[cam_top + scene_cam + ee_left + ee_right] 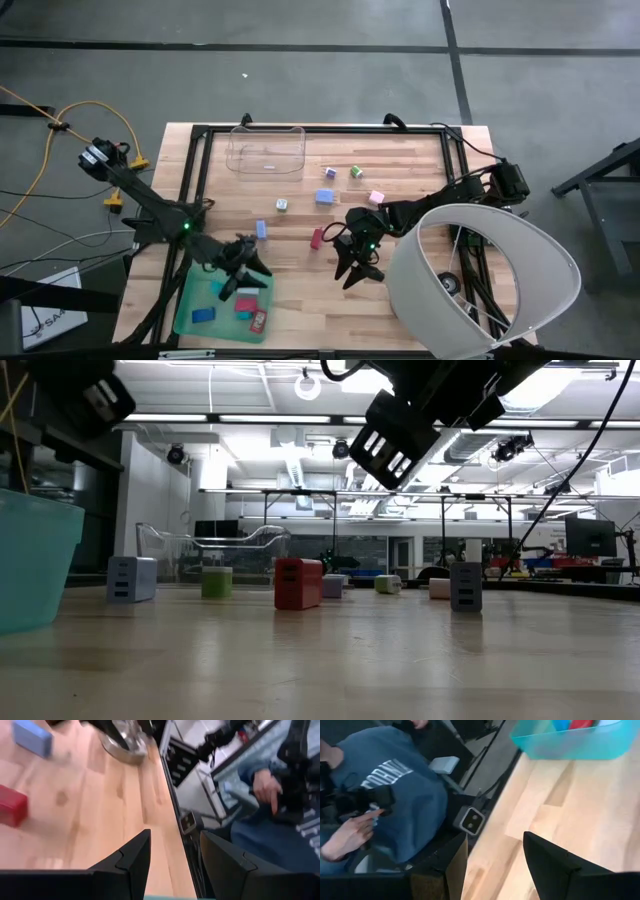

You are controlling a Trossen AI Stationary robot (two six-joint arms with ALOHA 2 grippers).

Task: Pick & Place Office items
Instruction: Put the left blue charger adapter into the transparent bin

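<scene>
The office items are small blocks. Loose on the table lie a red block point(317, 238), blue ones point(261, 229) point(325, 196) point(329, 173), a green one point(356, 172), a pink one point(376, 198) and a small pale one point(283, 204). A few more, among them blue point(204, 315) and red point(258, 320), lie in the green tray point(190, 322). My left gripper point(232, 285) point(175, 837) hovers open and empty over the tray's far right part. My right gripper point(348, 278) point(495, 840) hangs open and empty above bare wood, right of the red block.
A clear plastic bin point(266, 148) stands at the table's far edge. A large white lampshade-like object point(480, 280) covers the near right corner. A person in a blue sweatshirt point(395, 795) sits beyond the near edge. Bare wood lies between tray and right gripper.
</scene>
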